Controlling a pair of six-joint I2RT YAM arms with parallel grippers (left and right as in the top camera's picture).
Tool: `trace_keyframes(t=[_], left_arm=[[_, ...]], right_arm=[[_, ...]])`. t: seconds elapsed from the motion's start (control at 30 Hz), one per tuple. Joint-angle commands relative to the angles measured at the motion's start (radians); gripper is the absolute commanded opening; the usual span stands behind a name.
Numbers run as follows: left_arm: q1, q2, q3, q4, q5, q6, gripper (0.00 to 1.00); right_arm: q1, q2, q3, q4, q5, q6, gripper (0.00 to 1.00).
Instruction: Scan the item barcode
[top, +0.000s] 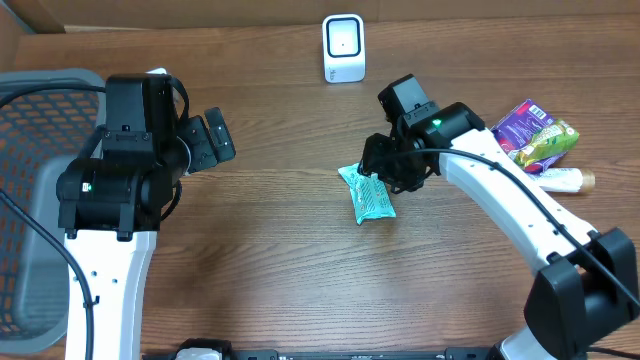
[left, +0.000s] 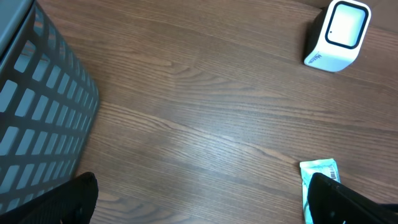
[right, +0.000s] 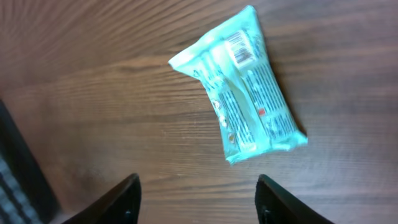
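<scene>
The item, a teal plastic packet, lies flat on the wooden table just left of my right gripper. In the right wrist view the packet rests with its barcode facing up, and my right gripper hovers open above the bare wood beside it, holding nothing. The white scanner stands upright at the back of the table. My left gripper is wide open over bare wood at the left; its view shows the packet's corner behind one fingertip and the scanner.
A grey mesh basket fills the left edge and also shows as a basket in the left wrist view. Purple and green snack bags and a white tube lie at the right.
</scene>
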Motion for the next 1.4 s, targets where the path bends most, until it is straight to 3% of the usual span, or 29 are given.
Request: trace_keyframes(t=[0.0, 0.13, 0.33, 0.67, 0.77, 0.97, 1.13, 1.27, 1.37], left_arm=[[0.002, 0.003, 0.008, 0.0, -0.012, -0.01, 0.99], [0.002, 0.003, 0.008, 0.0, -0.012, -0.009, 0.99], [0.002, 0.003, 0.008, 0.0, -0.012, -0.01, 1.0], [0.002, 0.003, 0.008, 0.0, -0.012, -0.009, 0.99], [0.002, 0.003, 0.008, 0.0, -0.012, -0.01, 1.0], [0.002, 0.003, 0.008, 0.0, -0.012, -0.009, 1.0], [0.002, 0.003, 0.008, 0.0, -0.012, -0.01, 0.99], [0.002, 0.003, 0.008, 0.0, -0.012, -0.01, 1.0], [0.002, 0.003, 0.008, 0.0, -0.012, -0.01, 1.0]], right_arm=[[0.008, 0.015, -0.09, 0.014, 0.047, 0.234, 0.66], [0.01, 0.015, -0.215, 0.114, 0.025, 0.388, 0.75], [0.011, 0.016, -0.341, 0.283, 0.007, 0.499, 0.75], [0.03, 0.016, -0.469, 0.486, 0.014, 0.522, 0.64], [0.03, 0.016, -0.472, 0.498, 0.035, 0.521, 0.45], [0.029, 0.016, -0.471, 0.612, 0.009, 0.297, 0.21], [0.013, 0.016, -0.457, 0.674, -0.058, 0.105, 0.19], [-0.047, 0.016, -0.419, 0.605, -0.111, -0.004, 0.13], [-0.106, 0.016, -0.396, 0.541, -0.175, -0.03, 0.15]])
